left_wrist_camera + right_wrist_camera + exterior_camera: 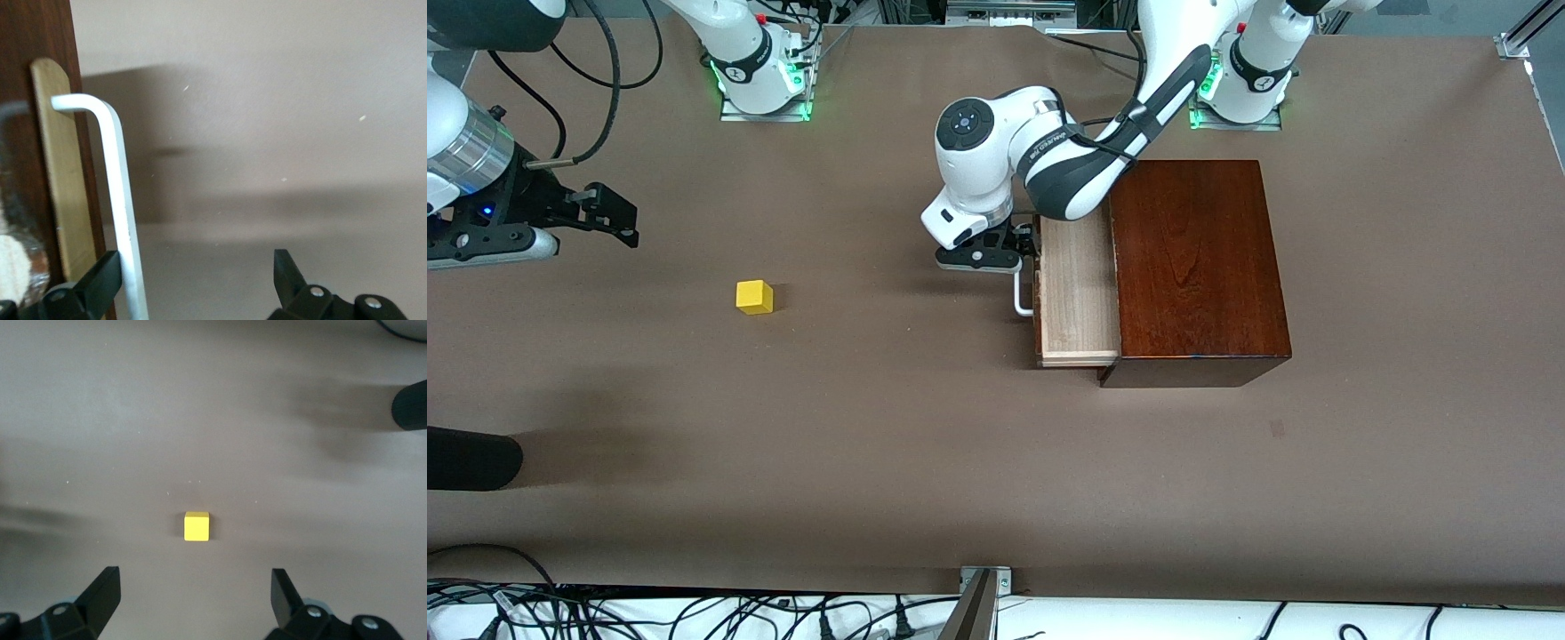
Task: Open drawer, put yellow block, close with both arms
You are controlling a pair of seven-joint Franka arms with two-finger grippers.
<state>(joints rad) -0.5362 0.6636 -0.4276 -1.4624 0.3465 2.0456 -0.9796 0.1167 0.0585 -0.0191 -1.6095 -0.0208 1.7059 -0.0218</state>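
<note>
The mahogany box (1196,267) stands toward the left arm's end of the table. Its drawer (1076,293) is pulled part-way out and its pale wood tray looks empty. My left gripper (1021,252) is open at the white handle (1021,300). In the left wrist view the handle (117,187) runs inside the gap of the gripper (197,280), against one finger. The yellow block (754,297) lies on the table toward the right arm's end. My right gripper (618,218) is open and empty above the table. In the right wrist view the block (196,526) lies ahead of the gripper (195,597).
A dark rounded object (471,458) pokes in at the right arm's end, nearer the front camera than the block; it also shows in the right wrist view (410,403). Cables and a metal bracket (983,587) line the table's near edge.
</note>
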